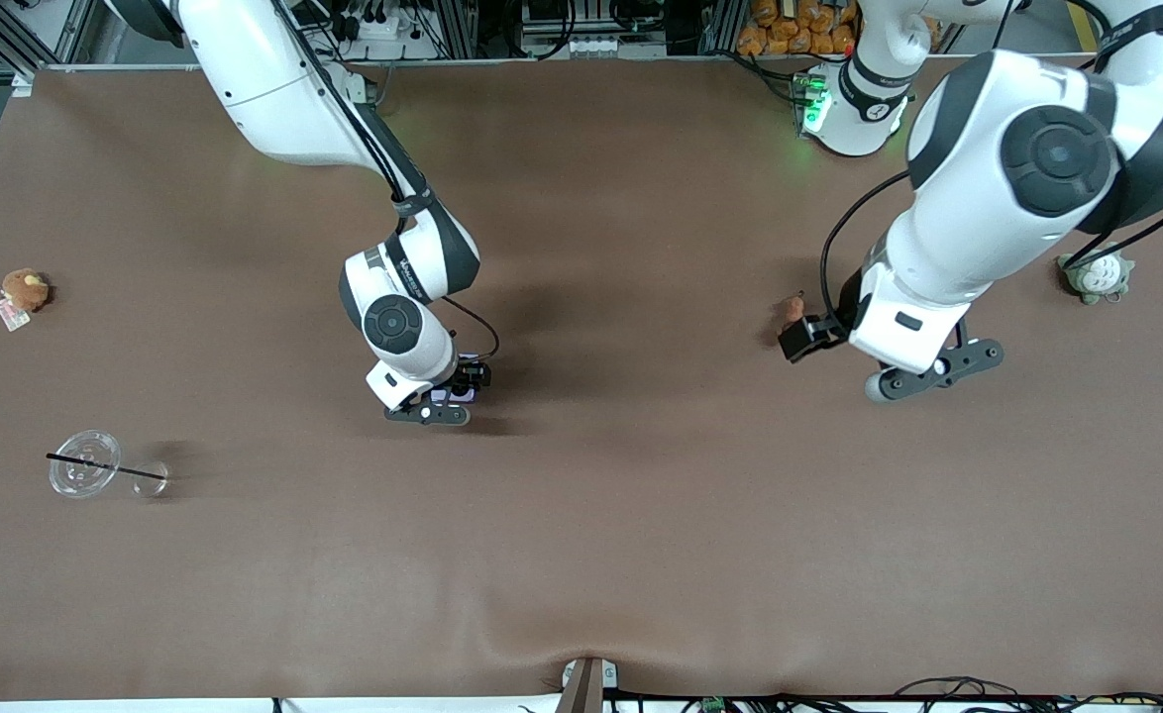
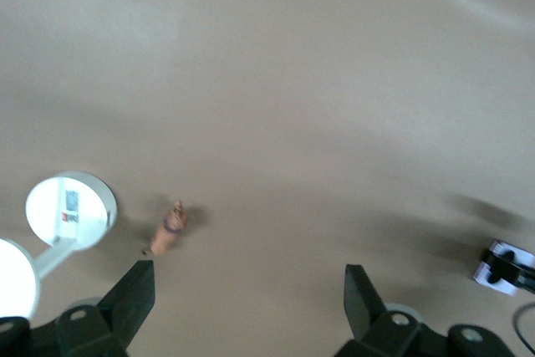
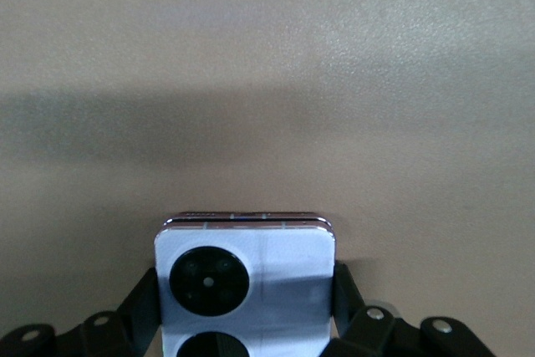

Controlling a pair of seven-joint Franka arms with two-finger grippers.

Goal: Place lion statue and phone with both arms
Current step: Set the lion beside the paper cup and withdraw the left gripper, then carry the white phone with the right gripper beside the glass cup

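Observation:
The lion statue point(image 1: 794, 309) is a tiny reddish-brown figurine lying on the brown table toward the left arm's end. In the left wrist view the lion statue point(image 2: 170, 232) lies just past one fingertip, outside the gap. My left gripper point(image 1: 801, 339) point(image 2: 249, 298) is open and empty, high over the table beside it. My right gripper point(image 1: 465, 388) point(image 3: 247, 307) is shut on the pale lavender phone point(image 3: 251, 277), a finger on each side, lenses facing up. The phone point(image 1: 459, 394) is held low over the middle of the table. It also shows small in the left wrist view point(image 2: 501, 267).
A round brown plush toy with a tag point(image 1: 25, 290) and a clear plastic cup with a black straw point(image 1: 84, 473) lie at the right arm's end. A grey-green plush toy point(image 1: 1097, 275) sits at the left arm's end, under the left arm.

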